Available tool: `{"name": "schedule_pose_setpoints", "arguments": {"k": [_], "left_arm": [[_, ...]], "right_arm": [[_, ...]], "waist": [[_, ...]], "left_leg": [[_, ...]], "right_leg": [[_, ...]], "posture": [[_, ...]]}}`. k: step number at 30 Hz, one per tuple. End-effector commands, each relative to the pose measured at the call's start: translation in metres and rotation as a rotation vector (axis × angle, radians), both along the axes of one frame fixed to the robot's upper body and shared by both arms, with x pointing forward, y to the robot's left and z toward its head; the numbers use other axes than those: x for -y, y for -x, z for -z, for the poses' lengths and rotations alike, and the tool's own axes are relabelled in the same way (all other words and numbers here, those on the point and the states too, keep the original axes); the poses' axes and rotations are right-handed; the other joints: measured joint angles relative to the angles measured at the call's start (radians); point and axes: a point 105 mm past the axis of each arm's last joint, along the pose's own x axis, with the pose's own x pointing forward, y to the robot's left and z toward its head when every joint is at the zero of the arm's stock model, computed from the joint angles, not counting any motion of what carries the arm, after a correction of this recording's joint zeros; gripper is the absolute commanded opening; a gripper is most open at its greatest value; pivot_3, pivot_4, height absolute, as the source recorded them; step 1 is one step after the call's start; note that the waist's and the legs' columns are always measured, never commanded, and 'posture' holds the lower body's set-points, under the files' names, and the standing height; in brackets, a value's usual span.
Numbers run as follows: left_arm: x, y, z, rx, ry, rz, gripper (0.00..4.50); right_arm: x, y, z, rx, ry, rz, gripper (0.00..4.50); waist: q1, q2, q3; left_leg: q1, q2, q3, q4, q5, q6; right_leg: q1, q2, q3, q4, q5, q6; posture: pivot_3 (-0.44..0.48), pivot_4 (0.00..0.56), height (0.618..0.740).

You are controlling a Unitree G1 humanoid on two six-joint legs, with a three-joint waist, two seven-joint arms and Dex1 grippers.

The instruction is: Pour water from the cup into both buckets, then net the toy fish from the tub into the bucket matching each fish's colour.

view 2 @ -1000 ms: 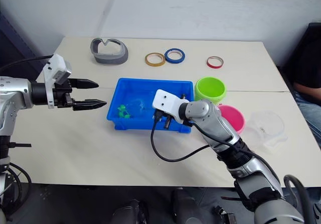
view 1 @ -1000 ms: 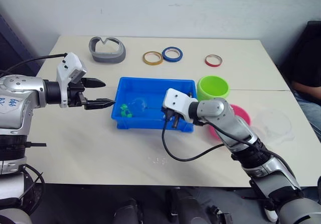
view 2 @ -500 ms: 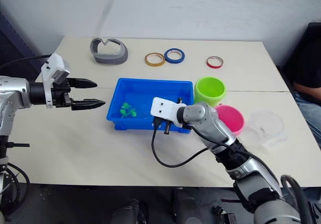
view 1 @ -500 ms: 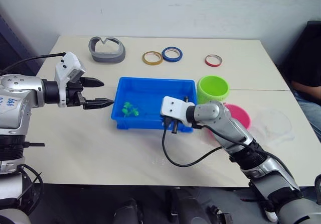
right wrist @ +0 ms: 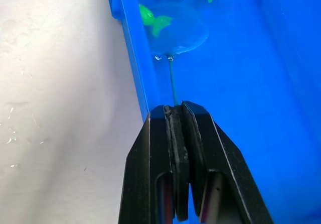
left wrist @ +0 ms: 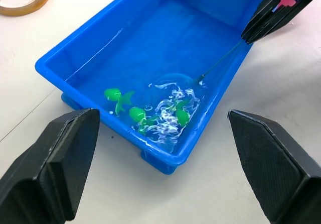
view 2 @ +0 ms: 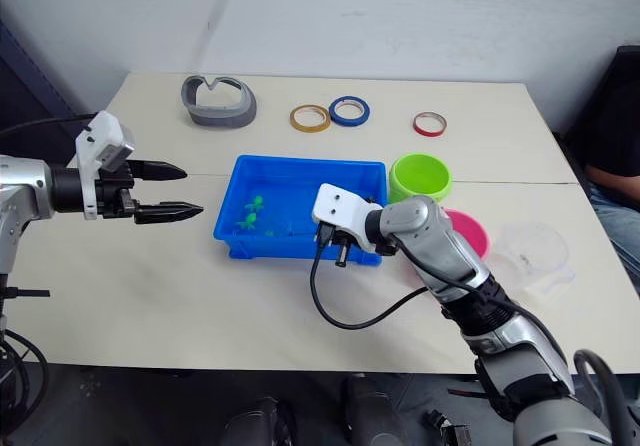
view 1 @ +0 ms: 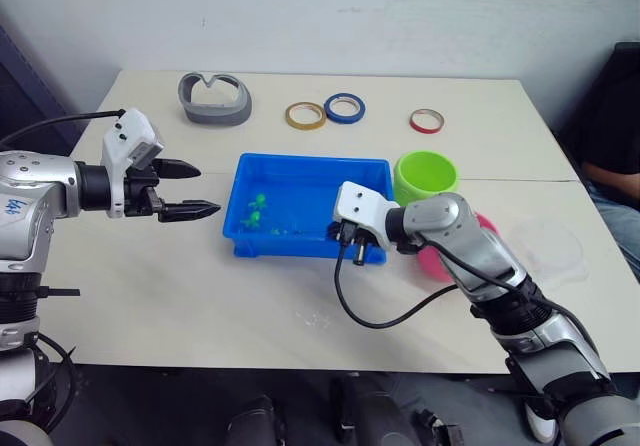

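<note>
The right claw [right wrist: 176, 114] grips the net [right wrist: 176, 33] by its handle, hoop among green fish [left wrist: 136, 114] in the tub [view 1: 290, 171]. The left claw [view 1: 200, 188] hovers open left of the tub.

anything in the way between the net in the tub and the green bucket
Nothing visible does. The right gripper holds the net among green fish in the tub. The green bucket stands just past the tub's right end, open-topped; only the tub's rim lies between.
</note>
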Motion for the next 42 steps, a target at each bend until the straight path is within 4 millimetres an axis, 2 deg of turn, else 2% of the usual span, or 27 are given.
{"name": "schedule_pose_setpoints", "arguments": {"k": [1, 10, 14, 20, 24, 27, 35, 40, 42], "left_arm": [[-0.004, 0.004, -0.016, 0.055, 0.006, 0.001, 4.46], [-0.003, 0.006, -0.014, 0.038, 0.004, 0.014, 4.46], [-0.003, 0.006, -0.014, 0.04, 0.003, 0.011, 4.46], [-0.003, 0.006, -0.014, 0.042, 0.004, 0.008, 4.46], [-0.004, 0.007, -0.015, 0.043, 0.003, 0.007, 4.46], [-0.004, 0.007, -0.015, 0.043, 0.003, 0.006, 4.46], [-0.004, 0.008, -0.015, 0.042, 0.003, 0.004, 4.46], [-0.004, 0.008, -0.016, 0.042, 0.004, 0.004, 4.46], [-0.004, 0.008, -0.016, 0.043, 0.003, 0.004, 4.46]], "right_arm": [[0.004, 0.0, -0.021, 0.044, -0.026, -0.015, 0.0], [0.015, -0.005, -0.04, 0.004, -0.086, 0.029, 0.0], [0.015, -0.002, -0.036, 0.028, -0.04, -0.002, 0.0], [0.008, 0.0, -0.017, 0.05, 0.024, -0.031, 0.0], [-0.013, 0.009, -0.005, 0.028, 0.003, -0.083, 0.0], [-0.027, 0.013, -0.005, 0.011, -0.044, -0.096, 0.0], [-0.04, 0.013, -0.018, -0.082, -0.205, -0.052, 0.0], [-0.038, 0.009, -0.029, -0.076, -0.233, -0.025, 0.0], [-0.029, 0.001, -0.027, -0.022, -0.174, -0.001, 0.0]], "waist": [[0.0, 0.0, 0.0], [0.0, 0.0, 0.0], [0.0, 0.0, 0.0], [-0.002, 0.0, 0.0], [-0.002, 0.0, 0.0], [-0.004, 0.0, 0.0], [-0.004, 0.0, 0.0], [-0.004, 0.0, 0.0], [-0.004, 0.0, 0.0]], "left_leg": [[0.0, 0.0, 0.0, 0.0, 0.0, 0.0], [0.0, 0.0, 0.0, 0.0, 0.0, 0.0], [0.0, 0.0, 0.0, 0.0, 0.0, 0.0], [0.0, 0.0, 0.0, 0.0, 0.0, 0.0], [0.0, 0.0, 0.0, 0.0, 0.0, 0.0], [0.0, 0.0, 0.0, 0.0, 0.0, 0.0], [0.0, 0.001, 0.0, 0.0, 0.0, 0.0], [0.0, 0.0, 0.0, 0.0, 0.0, 0.0], [0.0, 0.0, 0.0, 0.0, 0.0, 0.0]], "right_leg": [[0.0, 0.0, 0.0, 0.0, 0.0, 0.0], [0.0, 0.0, 0.0, 0.0, 0.0, 0.0], [0.0, 0.0, 0.0, 0.0, 0.0, 0.0], [0.0, 0.0, 0.0, 0.0, 0.0, 0.0], [0.0, 0.0, 0.0, 0.0, 0.0, 0.0], [0.0, 0.0, 0.0, 0.0, 0.0, 0.0], [0.0, 0.0, 0.0, 0.0, 0.0, 0.0], [0.0, 0.0, 0.0, 0.0, 0.0, 0.0], [0.0, 0.0, 0.0, 0.0, 0.0, 0.0]], "posture": [[0.0, 0.15, 0.738], [0.0, 0.15, 0.738], [0.0, 0.15, 0.738], [0.0, 0.15, 0.738], [0.0, 0.15, 0.738], [0.0, 0.15, 0.738], [0.0, 0.15, 0.738], [0.0, 0.15, 0.738], [0.0, 0.15, 0.738]]}}
